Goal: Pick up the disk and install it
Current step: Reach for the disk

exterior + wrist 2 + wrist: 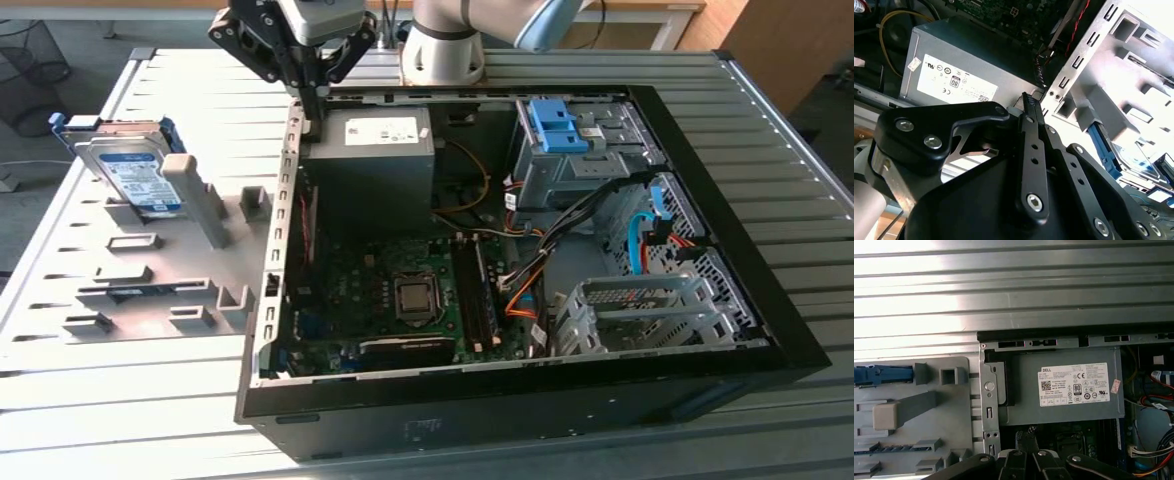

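Hovers with the gripper (308, 108) clenched on nothing, fingertips pressed together, right over the wall of the open computer case (787, 300), just beside the grey power supply (371, 150). Leaves the disk (131, 170) well apart, propped on edge and tilted in the grey fixture (160, 290) on the bench (107, 400), toward the exterior view's left, framed by blue rails.
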